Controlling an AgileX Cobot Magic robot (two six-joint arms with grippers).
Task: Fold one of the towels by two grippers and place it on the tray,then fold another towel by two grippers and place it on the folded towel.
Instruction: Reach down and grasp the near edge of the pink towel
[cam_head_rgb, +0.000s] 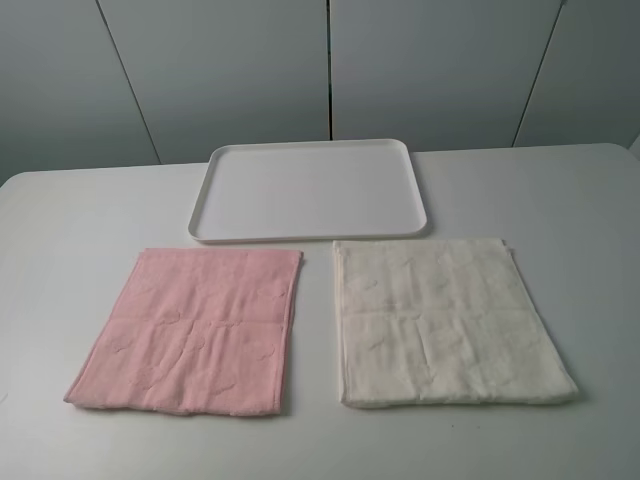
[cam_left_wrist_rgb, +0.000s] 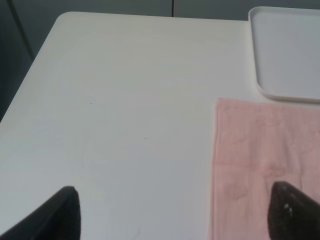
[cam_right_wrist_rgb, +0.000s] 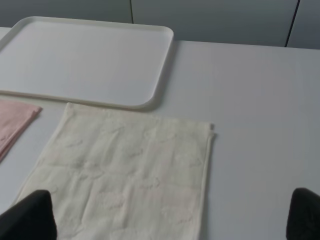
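The wide white worktop (cam_head_rgb: 90, 210) carries everything. At its far side lies the white flat rectangular plastic tray (cam_head_rgb: 310, 190), with nothing on it. In front of the tray, on the right, the cream-white terry-cloth towel (cam_head_rgb: 450, 320) is spread flat, and on the left, just beside it but apart, lies the slightly smaller pink terry-cloth towel (cam_head_rgb: 190, 330), also flat and unfolded. Both towels look light, soft and limp, so I judge that they will sag and wrinkle when lifted; the two near corners of the pink one seem the best places to take hold. The left pincer (cam_left_wrist_rgb: 180, 212) is released and holds nothing; both fingers hang short of the pink towel. The right pincer (cam_right_wrist_rgb: 167, 217) is also wide apart and empty, short of the cream-white towel.
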